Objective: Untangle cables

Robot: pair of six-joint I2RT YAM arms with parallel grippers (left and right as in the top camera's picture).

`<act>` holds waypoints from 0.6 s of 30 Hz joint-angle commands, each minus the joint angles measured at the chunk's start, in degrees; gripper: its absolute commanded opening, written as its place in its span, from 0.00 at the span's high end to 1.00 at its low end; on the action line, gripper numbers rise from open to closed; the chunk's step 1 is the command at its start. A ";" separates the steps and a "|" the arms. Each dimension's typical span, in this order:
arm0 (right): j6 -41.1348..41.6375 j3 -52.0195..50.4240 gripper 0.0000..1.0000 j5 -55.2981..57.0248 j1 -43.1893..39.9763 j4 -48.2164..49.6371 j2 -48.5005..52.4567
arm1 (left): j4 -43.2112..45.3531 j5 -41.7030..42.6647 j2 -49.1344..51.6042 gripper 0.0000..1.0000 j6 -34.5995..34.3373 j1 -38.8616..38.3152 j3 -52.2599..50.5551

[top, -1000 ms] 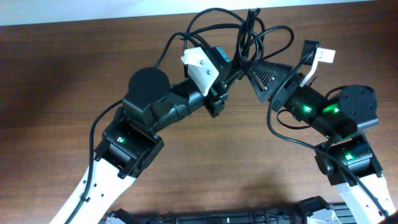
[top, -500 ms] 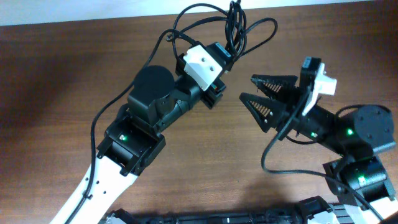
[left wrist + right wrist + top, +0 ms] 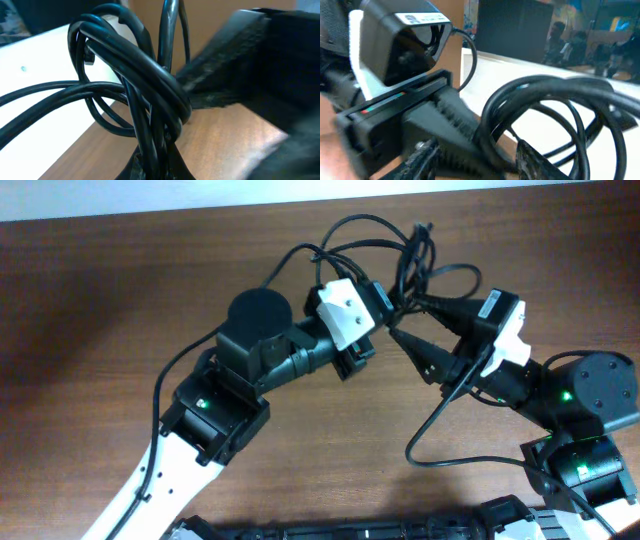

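Black fingers of the left end effector [image 3: 383, 298] are clamped on the cables [image 3: 400, 255], which rise straight out of the grip in the left wrist view. The right end effector [image 3: 400, 320] sits just beside it, jaws apart, with a loop passing between them. The cords are thin, glossy and black, several strands bunched tight at the grip, then fanning into loose loops. The bundle's long axis runs from the grip toward the far edge of the counter [image 3: 100, 330].
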 commanded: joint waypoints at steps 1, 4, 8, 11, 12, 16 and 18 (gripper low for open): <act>-2.64 0.76 0.56 1.33 0.26 0.39 -0.24 | 0.79 1.62 -0.35 1.00 1.38 -2.08 0.17; -2.62 0.76 0.68 1.38 0.24 0.37 -0.24 | 0.79 1.31 -0.35 1.00 1.36 -2.73 0.17; -2.62 0.76 0.89 1.38 0.26 0.33 -0.24 | 0.72 -2.73 -0.33 1.00 1.05 -2.73 0.17; -2.62 0.76 0.96 1.38 0.24 -0.24 -0.24 | 1.46 -3.15 -0.35 1.00 0.68 -2.73 0.17; -2.60 0.76 0.96 1.38 0.26 -0.44 -0.24 | 1.70 -3.15 -0.35 1.00 0.68 -2.73 0.17; -2.58 0.76 0.96 1.38 0.26 -0.68 -0.28 | 2.08 -9.75 -0.35 1.00 -2.34 -2.73 0.17; -2.54 0.76 0.96 1.38 0.26 -0.68 -0.28 | 1.97 -16.81 -0.35 1.00 -6.80 -2.73 0.17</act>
